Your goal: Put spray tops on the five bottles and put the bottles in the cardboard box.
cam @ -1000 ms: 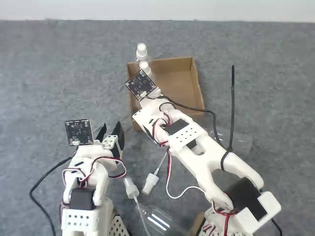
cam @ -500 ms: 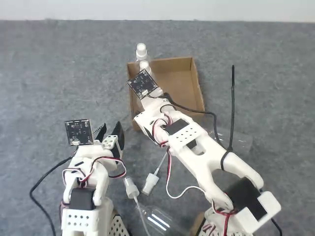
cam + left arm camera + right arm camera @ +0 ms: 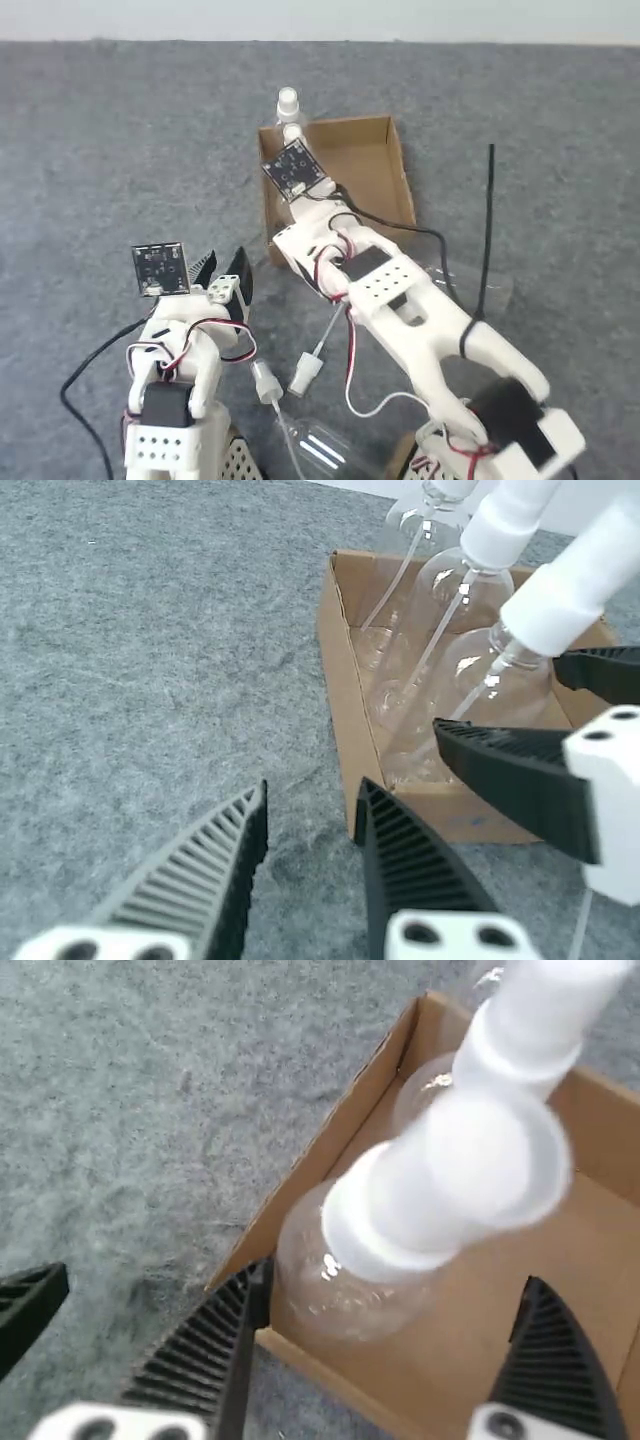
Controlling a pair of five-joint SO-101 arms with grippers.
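The fuzzy grey carpet (image 3: 120, 130) is covering the whole table, and a pale wall (image 3: 320, 18) is running along its far edge. The white plastic right arm (image 3: 420, 320), with red and black wires looping over it, is stretching out over the brown cardboard box (image 3: 372, 165). The box is sitting open in the middle of the carpet.

The right gripper (image 3: 395, 1275) is hanging at the box corner nearest the left arm (image 3: 180, 370). Its ridged black fingers are wide apart, one on each side of a round clear bottle (image 3: 490, 680). That bottle is standing in the box and wearing a white spray top (image 3: 480, 1160). Two more clear bottles with tops are standing behind it along the same wall.

The left gripper (image 3: 311, 788) is hovering over bare carpet with its ribbed fingers apart, holding nothing.

Another clear bottle (image 3: 325, 448) is lying between the arm bases. A loose spray top (image 3: 305, 376) with a thin tube is lying near it.
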